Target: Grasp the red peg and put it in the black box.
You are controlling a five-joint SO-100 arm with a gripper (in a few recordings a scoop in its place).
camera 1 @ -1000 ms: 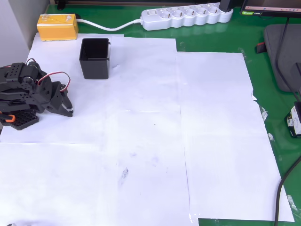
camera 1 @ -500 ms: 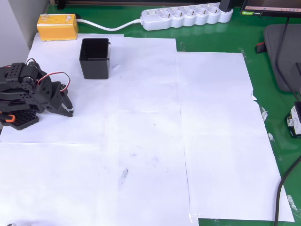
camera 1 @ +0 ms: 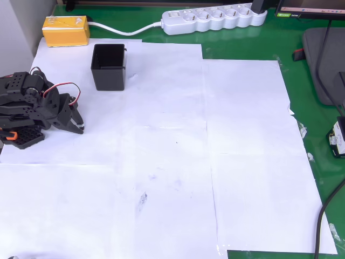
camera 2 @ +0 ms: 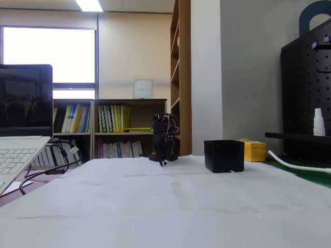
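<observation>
The black box [camera 1: 108,66] stands upright on the white paper at the upper left, and its dark inside shows nothing I can make out. In the fixed view the black box [camera 2: 224,155] sits right of the arm. The black arm is folded low at the left edge. Its gripper [camera 1: 80,127] points down at the paper, below and left of the box, with the jaws together and nothing between them. The same gripper [camera 2: 163,162] hangs just above the table in the fixed view. The red peg is hidden or out of view. A tiny dark speck [camera 1: 176,143] lies mid-paper, too small to identify.
A yellow block [camera 1: 66,29] lies beyond the box, with a white power strip [camera 1: 214,19] along the far edge. White paper sheets [camera 1: 242,162] cover the green mat. Cables and a dark device [camera 1: 338,138] sit at the right edge. A laptop [camera 2: 20,134] stands at the left of the fixed view.
</observation>
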